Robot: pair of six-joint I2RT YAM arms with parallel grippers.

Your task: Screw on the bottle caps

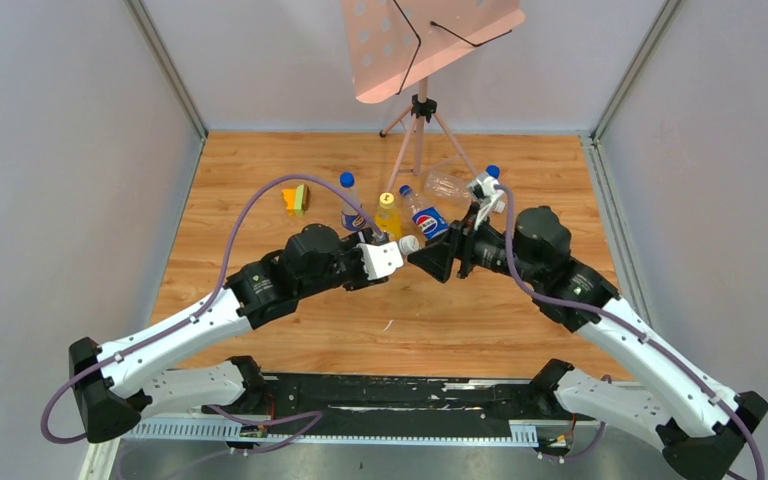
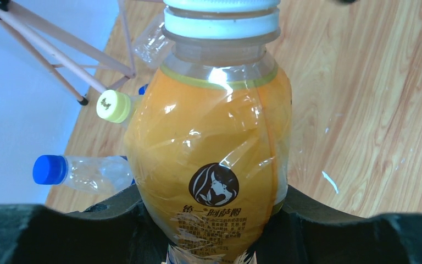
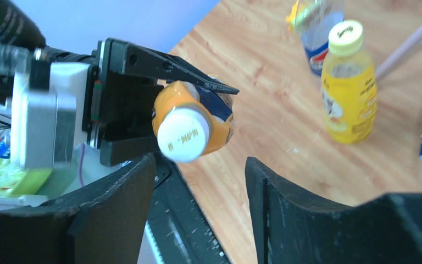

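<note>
Right wrist view: the right gripper [image 3: 199,168] stands spread just before the white cap [image 3: 183,135], touching nothing. The left gripper [image 2: 214,225] pinches the orange bottle [image 2: 214,148], held sideways above the worktop [image 3: 275,82]. A crooked or loose cap could drop off or leak. Orange drink or label, I cannot tell; the blue-capped clear bottle [image 2: 93,173] looks empty.

Overhead plus two wrist close-ups, same bottle [image 2: 214,165]

Amber-orange plastic bottle [image 2: 209,126] w/ glossy, crinkly film label [image 2: 214,190]. Its white round plastic cap [image 3: 183,135]: smooth, matt. Wood-grain laminate bench [image 2: 362,110]: smooth, sl. sheen, some scuffs.
</note>
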